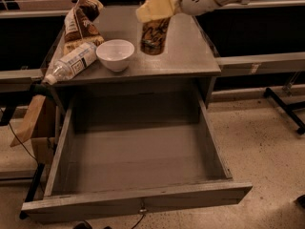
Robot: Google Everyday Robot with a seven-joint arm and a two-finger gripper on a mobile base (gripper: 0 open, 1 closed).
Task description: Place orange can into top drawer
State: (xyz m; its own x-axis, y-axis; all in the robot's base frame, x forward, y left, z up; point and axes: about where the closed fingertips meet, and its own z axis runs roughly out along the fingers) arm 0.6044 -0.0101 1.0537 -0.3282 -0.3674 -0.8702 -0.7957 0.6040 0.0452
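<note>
Up above the grey tabletop (190, 56), your gripper (155, 7) clamped the upright orange can (153, 37) by its top, the open top drawer (138, 151) waiting below and nearer the camera.

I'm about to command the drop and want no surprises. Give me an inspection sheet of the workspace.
Surface: grey tabletop, things on its left.
Job's things: orange can upright held above the tabletop's middle; top drawer pulled open, nothing seen inside.
Clutter: white bowl, clear bottle on its side, brown snack bag, all left of the can.
Grippers: tool on the can's top, shut on it.
Cables: dark cable at the table's left.
Surroundings: speckled floor; brown cardboard piece beside the drawer's left wall.
</note>
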